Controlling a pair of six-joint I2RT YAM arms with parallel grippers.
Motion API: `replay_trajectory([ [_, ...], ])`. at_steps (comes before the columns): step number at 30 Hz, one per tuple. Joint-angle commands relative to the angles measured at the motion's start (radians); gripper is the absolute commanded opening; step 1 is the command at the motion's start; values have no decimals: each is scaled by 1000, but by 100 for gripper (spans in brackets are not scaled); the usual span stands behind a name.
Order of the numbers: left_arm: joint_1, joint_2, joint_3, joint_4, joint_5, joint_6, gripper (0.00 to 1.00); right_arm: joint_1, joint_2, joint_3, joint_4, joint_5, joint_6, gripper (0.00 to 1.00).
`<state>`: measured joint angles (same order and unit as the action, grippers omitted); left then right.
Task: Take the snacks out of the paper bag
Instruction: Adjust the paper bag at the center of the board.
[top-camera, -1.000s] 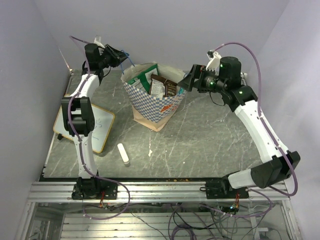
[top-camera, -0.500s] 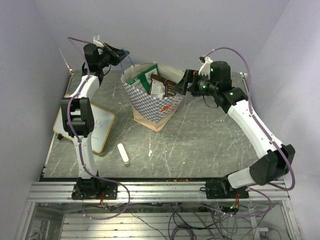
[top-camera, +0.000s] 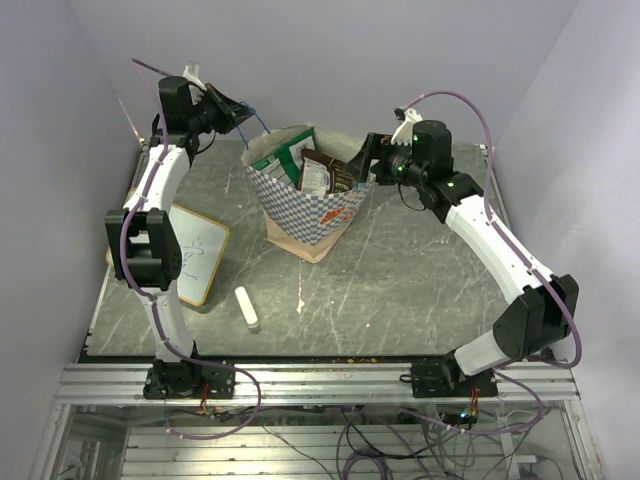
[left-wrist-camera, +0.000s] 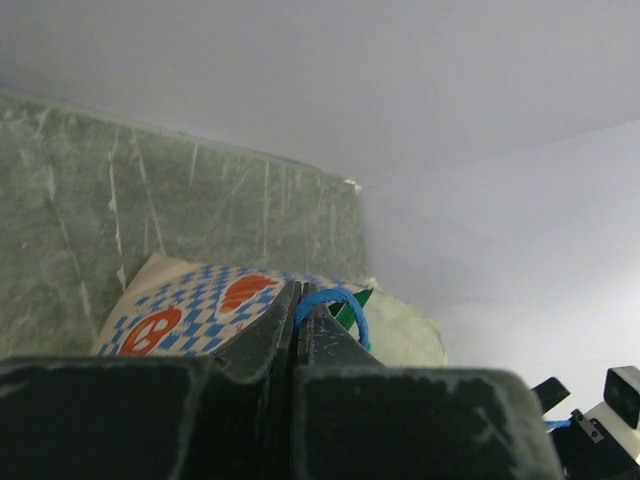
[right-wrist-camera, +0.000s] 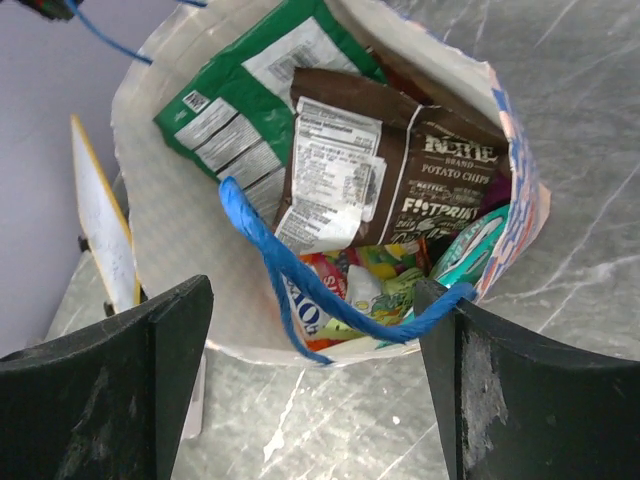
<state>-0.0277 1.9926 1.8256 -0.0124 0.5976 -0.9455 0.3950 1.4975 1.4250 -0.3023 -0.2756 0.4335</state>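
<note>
Left gripper (left-wrist-camera: 297, 296): jaws pinched tight on one blue cord handle (left-wrist-camera: 340, 305), with the paper bag (top-camera: 305, 215) just beyond the tips. Right gripper (right-wrist-camera: 310, 345): jaws spread wide over the bag's mouth, the second blue handle (right-wrist-camera: 270, 260) looped between them. Inside are one brown packet (right-wrist-camera: 400, 190) and one green packet (right-wrist-camera: 240, 100), with more colours beneath that I can't count. Both arms reach far across the counter (top-camera: 420, 270).

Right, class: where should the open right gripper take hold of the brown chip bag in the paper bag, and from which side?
Grip the brown bag by its exposed end seam, coming down from above. It stands on end against the green bag, walled in by the paper bag and other snacks, so only that edge is free. Avoid the blue handle looped across it.
</note>
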Motion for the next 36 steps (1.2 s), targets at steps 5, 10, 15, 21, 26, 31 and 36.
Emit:
replay_trajectory([
  [5,-6,-59,13,-181,60,103,7,7,75,66,123,20,47,70],
  [10,-5,-100,-7,-194,79,100,7,23,104,104,126,14,35,69],
  [15,-6,-136,-19,-205,94,98,7,29,132,140,131,-31,42,67],
  [21,-15,-155,-41,-167,117,73,7,47,156,144,146,-74,28,67],
  [26,-18,-144,-24,-166,153,113,11,73,176,168,152,-94,9,35],
  [31,-19,-133,12,-202,199,208,22,71,139,177,85,39,-27,0],
  [36,-19,-132,14,-211,248,266,31,56,104,188,33,109,-29,0],
])
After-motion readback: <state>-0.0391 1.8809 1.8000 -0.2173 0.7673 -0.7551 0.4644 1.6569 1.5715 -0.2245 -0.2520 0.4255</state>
